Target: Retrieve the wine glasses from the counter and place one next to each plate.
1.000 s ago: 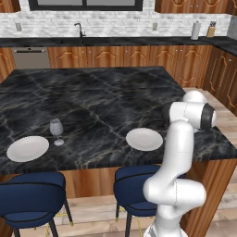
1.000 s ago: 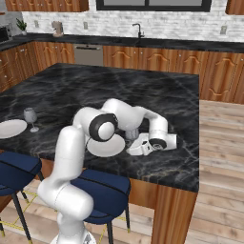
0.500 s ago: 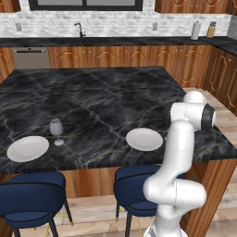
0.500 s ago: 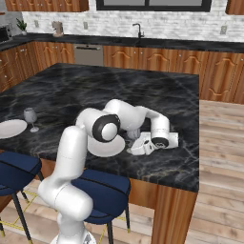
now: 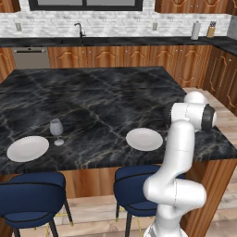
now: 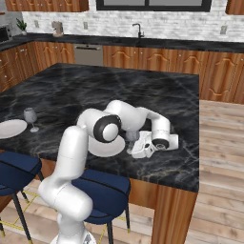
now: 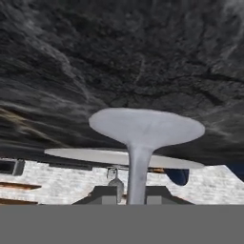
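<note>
Gripper (image 6: pixel 131 148) clenched on a wine glass (image 7: pixel 143 131) stem, low over the island (image 6: pixel 181 105), at 3 o'clock of the near plate (image 6: pixel 106 147). Second wine glass (image 5: pixel 56 129) stands between 2 and 3 o'clock of the far plate (image 5: pixel 28 148).

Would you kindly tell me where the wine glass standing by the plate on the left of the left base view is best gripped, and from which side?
Grip the wine glass at its thin stem, between the rounded bowl and the round foot, with the jaws level. It stands upright, so a sideways approach suits it, probably from its right in that view, since the plate lies close on its other side.
</note>
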